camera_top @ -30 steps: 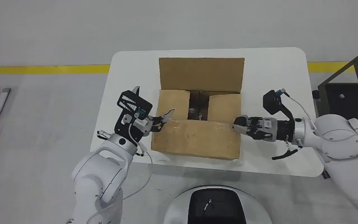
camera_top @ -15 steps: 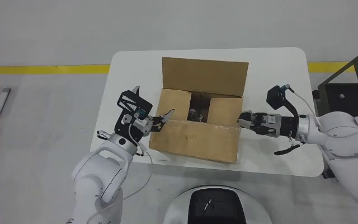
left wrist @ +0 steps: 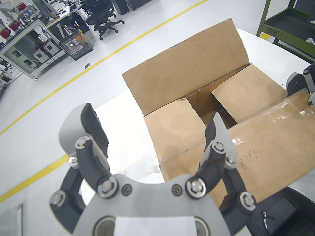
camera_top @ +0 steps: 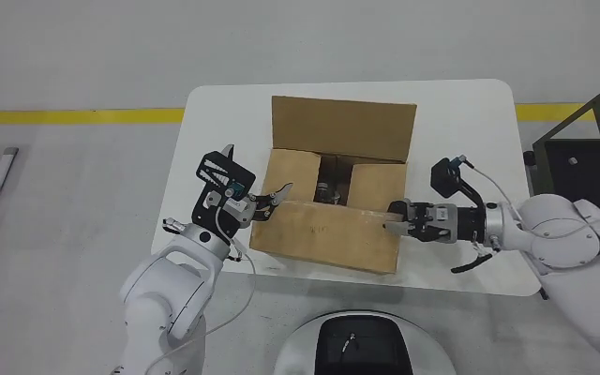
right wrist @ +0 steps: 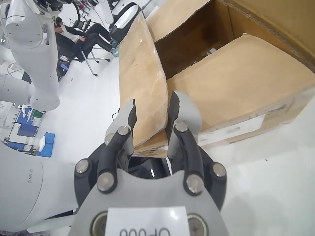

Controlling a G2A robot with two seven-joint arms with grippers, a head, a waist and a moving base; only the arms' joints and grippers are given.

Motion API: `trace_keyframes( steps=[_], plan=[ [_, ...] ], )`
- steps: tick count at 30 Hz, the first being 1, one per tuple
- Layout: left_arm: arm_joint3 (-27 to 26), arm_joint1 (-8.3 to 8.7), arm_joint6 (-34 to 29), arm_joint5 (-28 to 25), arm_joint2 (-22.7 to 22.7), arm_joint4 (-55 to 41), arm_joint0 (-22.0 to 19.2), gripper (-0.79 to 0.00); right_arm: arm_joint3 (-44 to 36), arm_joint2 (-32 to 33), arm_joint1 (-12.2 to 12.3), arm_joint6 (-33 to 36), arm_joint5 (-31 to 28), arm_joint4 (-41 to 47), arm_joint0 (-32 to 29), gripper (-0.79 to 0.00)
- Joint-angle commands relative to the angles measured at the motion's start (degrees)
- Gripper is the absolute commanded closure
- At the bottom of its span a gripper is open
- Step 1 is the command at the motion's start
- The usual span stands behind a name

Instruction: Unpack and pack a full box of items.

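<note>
**Right gripper (right wrist: 152, 110) at the brown cardboard box (camera_top: 323, 246)**

1. Right gripper. We find the right gripper at the right-hand end of the long front flap (right wrist: 140, 69), which is brown cardboard with clear tape along it. The end corner of this flap meets the gripper. We cannot tell whether the gripper clamps the cardboard or merely stands against it.

2. Left gripper (left wrist: 153, 119). We find it at the left front corner of the box with its fingers spread wide and nothing between them. One fingertip (left wrist: 216, 126) stands over the line where the left short flap (camera_top: 291, 173) meets the front flap. We cannot tell whether it touches the cardboard.

3. Box position. We see the box standing near the middle of the white table with rounded corners (camera_top: 225, 112), between the two grippers.

4. Box state.
   - The wide back flap (camera_top: 342, 122) is open and leans away from the robot.
   - The left short flap and the right short flap (camera_top: 378, 180) are folded inward, roughly level.
   - A dark gap (camera_top: 335, 169) lies between them. The contents below are too dim to identify.
   - The front flap is raised, slightly bowed, and bears a handwritten mark (left wrist: 246, 159) on its outer face.
</note>
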Motion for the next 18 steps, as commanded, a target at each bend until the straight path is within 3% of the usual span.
trace_keyframes(
  steps=[1, 6, 8, 10, 11, 18],
  plan=[
    [0.0, 0.00, 0.0, 0.0, 0.0, 0.0, 0.0, -0.785, -0.1, 0.0, 0.1, 0.2, 0.2, 0.2, -0.3, -0.296],
    [0.0, 0.00, 0.0, 0.0, 0.0, 0.0, 0.0, -0.785, -0.5, -1.4, 0.1, -0.3, 0.7, 0.5, -0.7, -0.265],
    [0.0, 0.00, 0.0, 0.0, 0.0, 0.0, 0.0, -0.785, -0.6, -2.2, 0.1, -0.5, 0.9, 0.1, -0.5, -0.206],
    [0.0, 0.00, 0.0, 0.0, 0.0, 0.0, 0.0, -0.785, -0.8, -2.9, 0.0, -0.9, 1.1, 0.1, -0.4, -0.022],
    [0.0, 0.00, 0.0, 0.0, 0.0, 0.0, 0.0, -0.785, -0.9, -3.2, 0.0, -1.2, 1.1, -0.1, -0.4, 0.000],
    [0.0, 0.00, 0.0, 0.0, 0.0, 0.0, 0.0, -0.785, -0.9, -4.3, 0.0, -3.0, 0.8, -0.3, -0.4, 0.000]
  ],
)
